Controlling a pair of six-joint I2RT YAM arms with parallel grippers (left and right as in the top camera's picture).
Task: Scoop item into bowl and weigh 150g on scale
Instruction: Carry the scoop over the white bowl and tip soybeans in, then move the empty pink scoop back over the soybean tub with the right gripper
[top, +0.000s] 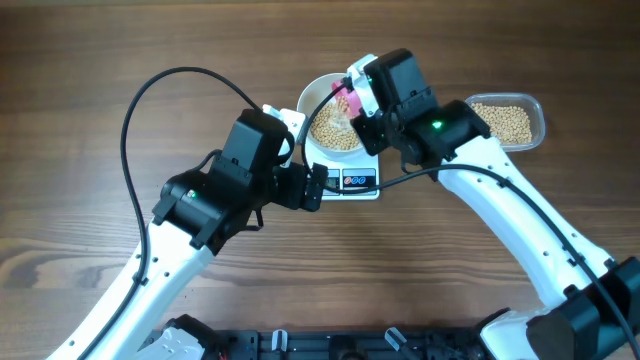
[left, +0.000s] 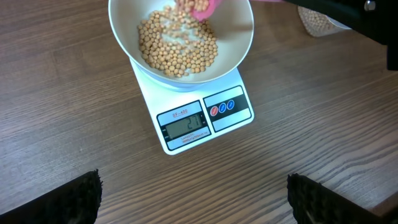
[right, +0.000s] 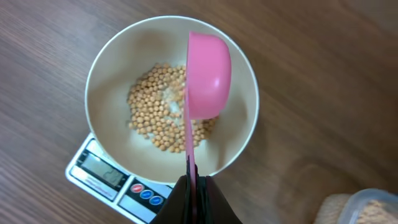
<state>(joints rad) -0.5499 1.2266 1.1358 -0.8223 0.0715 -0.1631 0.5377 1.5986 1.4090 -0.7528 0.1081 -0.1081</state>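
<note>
The white bowl (right: 112, 81) stands on the small white scale (right: 106, 174), with a layer of tan beans (right: 155, 112) in its bottom. My right gripper (right: 194, 193) is shut on the thin handle of a pink scoop (right: 208, 74). The scoop hangs over the bowl, rolled onto its side. In the left wrist view beans (left: 177, 43) cluster under the scoop's lip (left: 202, 6). My left gripper (left: 194, 199) is open and empty over the bare wood in front of the scale (left: 205, 121), whose display is lit. From overhead it sits at the scale's front left corner (top: 318, 188).
A clear plastic tub (top: 505, 122) holding more beans sits to the right of the scale, behind my right arm. Its corner also shows in the right wrist view (right: 367, 208). Black cables loop over the wooden table on the left.
</note>
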